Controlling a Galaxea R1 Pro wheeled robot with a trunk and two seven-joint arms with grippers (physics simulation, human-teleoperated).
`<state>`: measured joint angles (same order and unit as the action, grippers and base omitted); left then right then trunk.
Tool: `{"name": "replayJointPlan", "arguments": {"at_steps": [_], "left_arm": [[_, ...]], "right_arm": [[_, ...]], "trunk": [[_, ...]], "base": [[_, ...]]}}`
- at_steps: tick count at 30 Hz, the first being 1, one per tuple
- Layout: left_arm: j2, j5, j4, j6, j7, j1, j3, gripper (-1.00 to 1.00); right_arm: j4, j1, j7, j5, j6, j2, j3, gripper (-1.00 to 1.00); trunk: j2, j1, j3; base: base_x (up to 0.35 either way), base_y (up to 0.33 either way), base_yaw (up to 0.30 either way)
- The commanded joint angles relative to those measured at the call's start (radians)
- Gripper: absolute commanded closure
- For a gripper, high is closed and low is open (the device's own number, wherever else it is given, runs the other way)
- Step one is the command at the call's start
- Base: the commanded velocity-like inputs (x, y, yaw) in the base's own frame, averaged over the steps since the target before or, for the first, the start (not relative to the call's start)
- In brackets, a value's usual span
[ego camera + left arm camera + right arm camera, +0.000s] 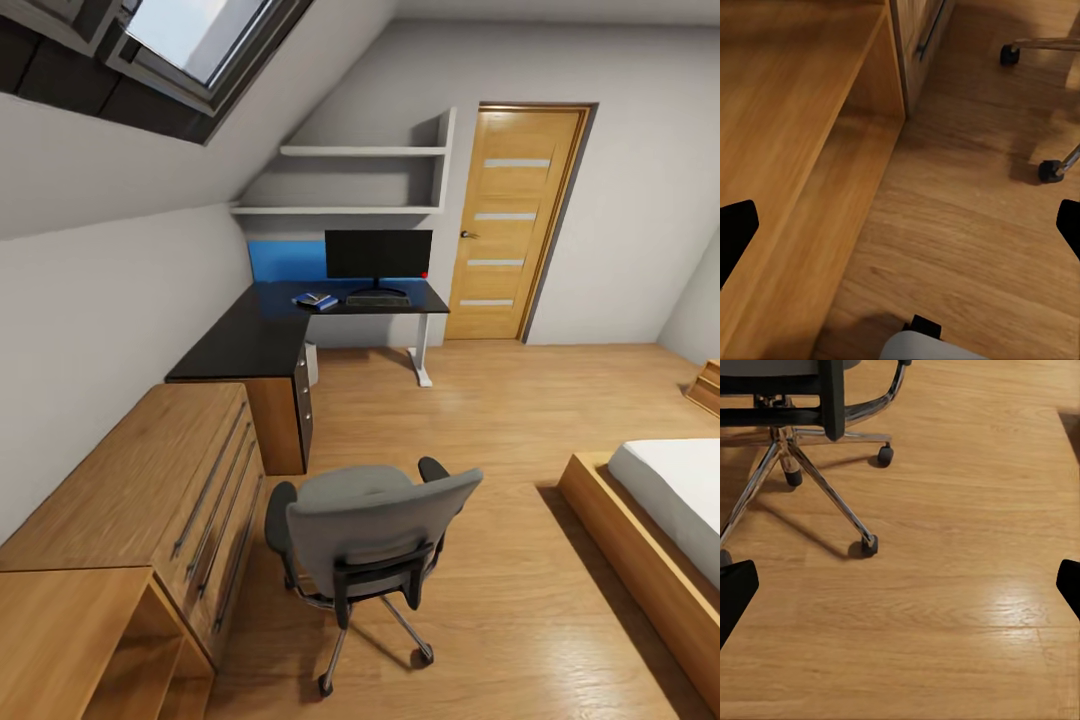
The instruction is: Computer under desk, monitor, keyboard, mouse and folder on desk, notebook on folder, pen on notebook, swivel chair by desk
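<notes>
The swivel chair [370, 525] stands on the floor with its grey back toward me, hiding part of the seat, well short of the desk [255, 340]. At the desk's far end the monitor [378, 255] stands upright with the keyboard [378, 299] in front of it. Left of the keyboard lies a small blue flat item [315, 300]; folder or notebook, I cannot tell. The computer [311, 362] shows pale under the desk. Mouse and pen are too small to make out. My left gripper [900, 232] and right gripper [900, 589] hang open over the floor, holding nothing, near the chair base [795, 446].
Low light-wood cabinets [150, 490] with an open shelf [832, 195] run along the left wall. A bed [660, 510] in a wood frame sits at the right. A closed door [510, 220] is at the back. Chair castors [1048, 171] are close to my left gripper.
</notes>
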<state>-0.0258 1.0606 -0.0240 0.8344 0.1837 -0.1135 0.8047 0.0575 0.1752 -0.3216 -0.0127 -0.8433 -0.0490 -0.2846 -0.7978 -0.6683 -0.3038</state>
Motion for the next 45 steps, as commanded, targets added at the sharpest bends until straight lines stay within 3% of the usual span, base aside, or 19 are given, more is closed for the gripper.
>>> {"name": "replayJointPlan", "arguments": {"at_steps": [1,45], "left_arm": [[0.0,-0.001,0.0,0.002,0.01,0.0,0.008,-1.0],[0.003,-0.002,-0.001,0.005,0.01,0.0,0.005,-1.0]], "right_arm": [[-0.001,0.001,-0.008,-0.001,-0.001,0.0,-0.008,-1.0],[-0.001,0.001,-0.008,-0.001,-0.002,0.0,-0.008,-1.0]], "trunk": [[-0.008,-0.004,-0.005],[-0.316,-0.173,-0.142]], "base": [[0.0,0.0,0.0],[-0.042,0.0,0.0]]}}
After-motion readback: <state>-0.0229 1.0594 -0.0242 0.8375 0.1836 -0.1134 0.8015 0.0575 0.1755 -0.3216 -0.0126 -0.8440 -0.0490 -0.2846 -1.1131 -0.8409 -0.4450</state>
